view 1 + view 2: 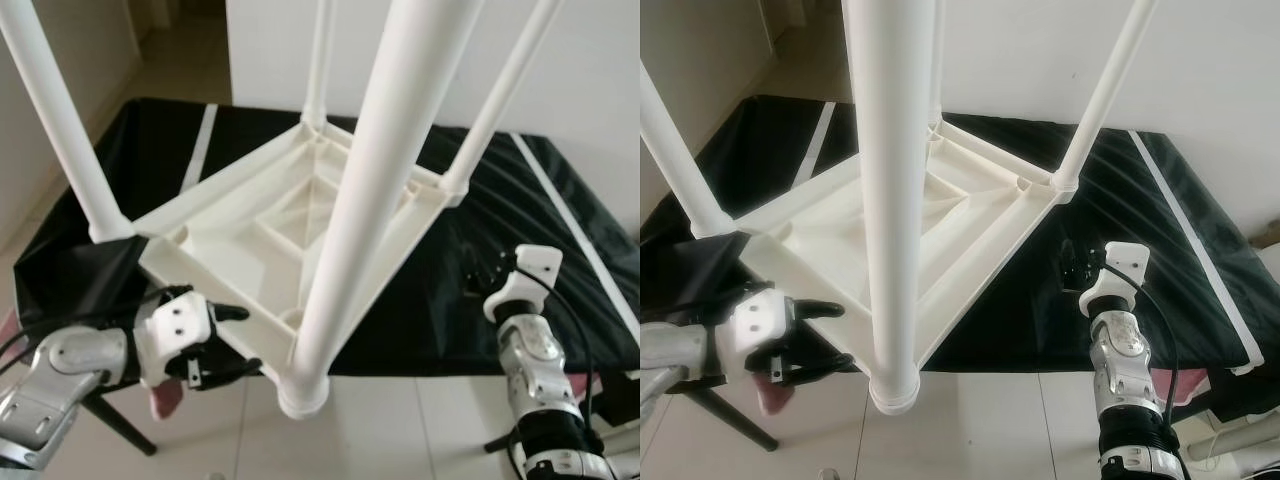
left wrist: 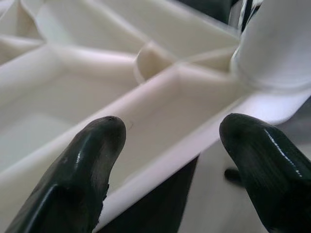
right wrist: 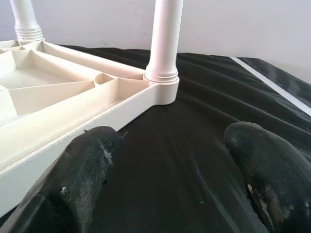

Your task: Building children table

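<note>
Left wrist view: the spread left gripper [image 2: 170, 160] straddles the near rim of the upturned white table [image 1: 300, 215], which lies on a black cloth [image 1: 520, 230]. Right gripper [image 3: 175, 189], open, empty, beside its right edge. Likely light, stiff, slippery plastic; grip the ribbed rim.

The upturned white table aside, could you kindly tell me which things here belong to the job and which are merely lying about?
Job:
- white table top, upside down
- its four legs, all fitted
- left hand, open at the near edge
- right hand, open beside the frame

Lying about:
- black cloth
- pink item under the left hand
</note>
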You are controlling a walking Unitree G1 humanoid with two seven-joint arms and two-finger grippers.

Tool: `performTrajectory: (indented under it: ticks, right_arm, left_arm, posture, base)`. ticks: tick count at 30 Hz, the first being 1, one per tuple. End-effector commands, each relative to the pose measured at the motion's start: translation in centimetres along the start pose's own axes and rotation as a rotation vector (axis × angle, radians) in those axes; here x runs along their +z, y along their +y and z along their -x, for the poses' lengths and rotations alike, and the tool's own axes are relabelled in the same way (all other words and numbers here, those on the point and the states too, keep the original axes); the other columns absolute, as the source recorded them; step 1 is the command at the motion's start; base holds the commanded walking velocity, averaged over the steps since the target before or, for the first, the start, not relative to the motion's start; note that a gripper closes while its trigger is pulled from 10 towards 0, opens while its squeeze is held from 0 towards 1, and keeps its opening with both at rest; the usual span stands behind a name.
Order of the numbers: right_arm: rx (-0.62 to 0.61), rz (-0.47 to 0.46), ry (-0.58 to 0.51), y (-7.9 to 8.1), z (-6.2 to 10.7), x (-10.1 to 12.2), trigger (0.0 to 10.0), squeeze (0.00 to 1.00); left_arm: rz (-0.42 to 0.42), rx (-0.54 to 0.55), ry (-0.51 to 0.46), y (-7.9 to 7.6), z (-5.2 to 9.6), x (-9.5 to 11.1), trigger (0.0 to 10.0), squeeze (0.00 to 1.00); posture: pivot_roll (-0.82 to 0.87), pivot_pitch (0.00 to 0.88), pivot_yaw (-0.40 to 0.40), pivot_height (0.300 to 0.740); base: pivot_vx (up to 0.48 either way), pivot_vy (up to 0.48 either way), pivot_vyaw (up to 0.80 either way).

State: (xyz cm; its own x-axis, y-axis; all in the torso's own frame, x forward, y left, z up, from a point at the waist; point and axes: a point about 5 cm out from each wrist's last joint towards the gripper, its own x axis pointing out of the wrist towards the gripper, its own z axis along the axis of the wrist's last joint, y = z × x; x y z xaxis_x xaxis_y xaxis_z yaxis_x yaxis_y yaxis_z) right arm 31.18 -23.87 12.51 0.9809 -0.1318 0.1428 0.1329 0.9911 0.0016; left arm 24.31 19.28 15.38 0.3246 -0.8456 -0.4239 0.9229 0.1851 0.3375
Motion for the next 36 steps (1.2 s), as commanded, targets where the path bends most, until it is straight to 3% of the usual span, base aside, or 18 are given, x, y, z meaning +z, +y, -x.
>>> performTrajectory:
  ticks: [1, 16, 23, 28, 36]
  right_arm:
    - [-0.005, 0.004, 0.011, -0.4, 0.2, -0.1, 10.0, 0.0]
    - [-0.014, -0.002, 0.008, -0.3, 0.1, 0.0, 10.0, 0.0]
    - [-0.02, -0.007, 0.004, -0.1, 0.0, 0.1, 10.0, 0.0]
    - [-0.023, -0.008, 0.001, -0.1, 0.0, 0.1, 10.0, 0.0]
    - [-0.038, -0.009, -0.003, -0.2, 0.3, 0.2, 10.0, 0.0]
  left_arm:
    - [-0.036, -0.028, 0.043, 0.1, 0.0, -0.5, 10.0, 0.0]
    - [-0.152, -0.046, 0.182, 1.3, -1.0, -2.6, 10.0, 0.0]
    - [-0.217, -0.001, 0.223, 3.6, -2.2, -2.9, 10.0, 0.0]
    - [-0.235, -0.014, 0.237, 4.0, -2.5, -3.0, 10.0, 0.0]
    - [-0.088, 0.002, 0.175, 3.5, -3.3, -3.3, 10.0, 0.0]
  posture:
    - [0.09, 0.03, -0.081, 0.74]
    - [0.08, 0.019, -0.063, 0.74]
    - [0.07, 0.016, -0.045, 0.74]
    - [0.06, 0.018, -0.037, 0.74]
    - [0.05, 0.031, -0.025, 0.74]
  base:
    - [0.0, 0.0, 0.0]
    - [0.0, 0.0, 0.0]
    - [0.0, 0.0, 0.0]
    - [0.0, 0.0, 0.0]
    - [0.0, 0.0, 0.0]
